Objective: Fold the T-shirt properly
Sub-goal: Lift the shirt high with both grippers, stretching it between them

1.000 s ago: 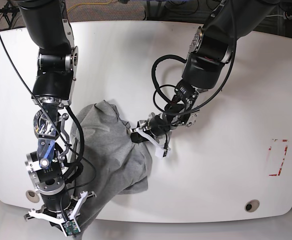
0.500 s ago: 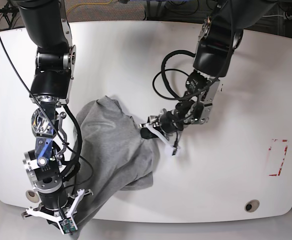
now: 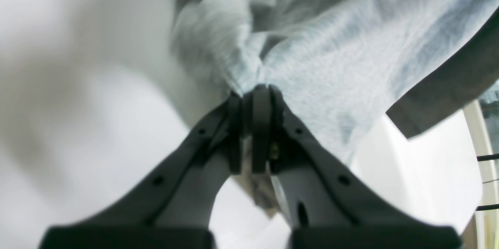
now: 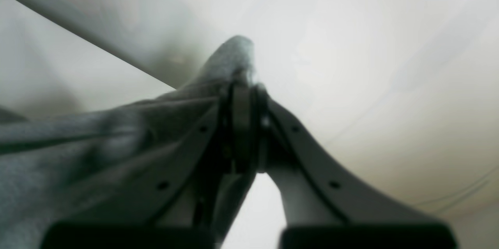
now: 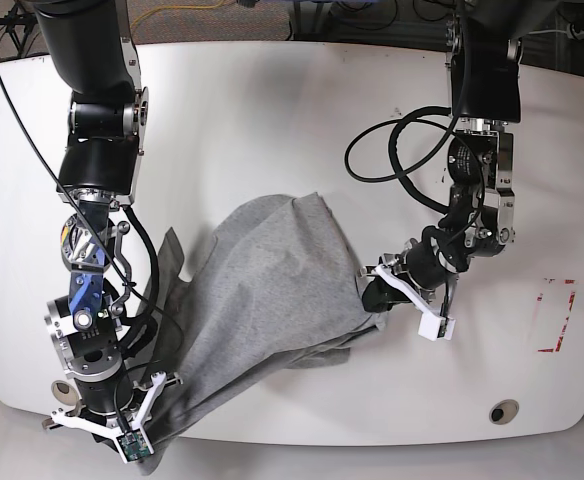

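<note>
Grey T-shirt drawn out between two closed grippers

White table with rounded corners (image 5: 562, 150) under everything, probably chosen as a broad, plain surface to fold on. Upon it, towards the near edge and left of centre in the base view, the large heather-grey soft cotton T-shirt (image 5: 272, 285), bunched and slanting, its near end raised at the edge. No finished fold visible.

Black right gripper with black fingers (image 5: 127, 435): closed, a pinch of cloth between its tips, out over the near edge; likely anchoring that end so the cloth can be pulled taut. Black left gripper with black fingers (image 5: 377, 285): closed also, cloth pinched at the tips, near mid-table; its wrist view shows folds gathering into the grip. I judge this a spreading or straightening pull ahead of folding.

Against the earlier base frames: largest change, the left arm, shifted well towards that view's right and standing more upright. Next, the shirt, stretched wider that way, with a peak of cloth now up beside the right arm. Least, the right gripper, almost where it was.
</note>
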{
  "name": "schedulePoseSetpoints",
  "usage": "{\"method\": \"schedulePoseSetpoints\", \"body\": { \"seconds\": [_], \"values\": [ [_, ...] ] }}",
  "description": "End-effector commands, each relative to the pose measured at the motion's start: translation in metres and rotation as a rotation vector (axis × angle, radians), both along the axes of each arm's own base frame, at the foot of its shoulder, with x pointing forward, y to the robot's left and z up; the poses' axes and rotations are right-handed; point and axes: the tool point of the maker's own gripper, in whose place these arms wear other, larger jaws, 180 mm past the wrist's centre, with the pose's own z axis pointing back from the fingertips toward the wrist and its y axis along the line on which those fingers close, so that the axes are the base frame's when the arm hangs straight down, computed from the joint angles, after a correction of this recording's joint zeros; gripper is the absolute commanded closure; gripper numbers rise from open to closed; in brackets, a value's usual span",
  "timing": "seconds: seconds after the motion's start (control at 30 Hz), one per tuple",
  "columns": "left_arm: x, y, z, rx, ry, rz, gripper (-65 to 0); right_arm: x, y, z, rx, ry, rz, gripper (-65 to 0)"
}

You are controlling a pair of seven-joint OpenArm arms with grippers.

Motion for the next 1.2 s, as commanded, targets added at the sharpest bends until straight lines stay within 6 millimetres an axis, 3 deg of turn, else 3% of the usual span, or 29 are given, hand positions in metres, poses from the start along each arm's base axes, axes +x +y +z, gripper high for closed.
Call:
{"method": "schedulePoseSetpoints", "body": {
  "seconds": [0.0, 0.13, 0.27, 0.33, 0.6, 0.77, 1.17],
  "values": [
    [0.009, 0.019, 0.037, 0.037, -0.111, 0.005, 0.0, 0.002, -0.001, 0.030, 0.002, -0.083, 0.002, 0.0],
    [0.012, 0.036, 0.059, 0.091, -0.178, 0.012, 0.0, 0.004, 0.000, 0.041, 0.003, -0.104, 0.004, 0.0],
    [0.019, 0.056, 0.099, 0.138, -0.283, 0.035, 0.0, 0.006, 0.002, 0.050, 0.002, -0.123, 0.007, 0.0],
    [0.022, 0.072, 0.124, 0.182, -0.348, 0.050, 0.0, 0.007, 0.002, 0.065, 0.002, -0.151, 0.007, 0.0],
    [0.026, 0.093, 0.203, 0.314, -0.558, 0.032, 0.0, 0.013, 0.001, 0.104, 0.003, -0.220, 0.008, 0.0],
    [0.027, 0.120, 0.258, 0.335, -0.675, 0.105, 0.0, 0.012, 0.001, 0.129, 0.002, -0.269, 0.010, 0.0],
    [0.016, 0.146, 0.384, 0.343, -0.905, 0.215, 0.0, 0.005, -0.003, 0.204, -0.007, -0.412, 0.002, 0.0]
  ]
}}
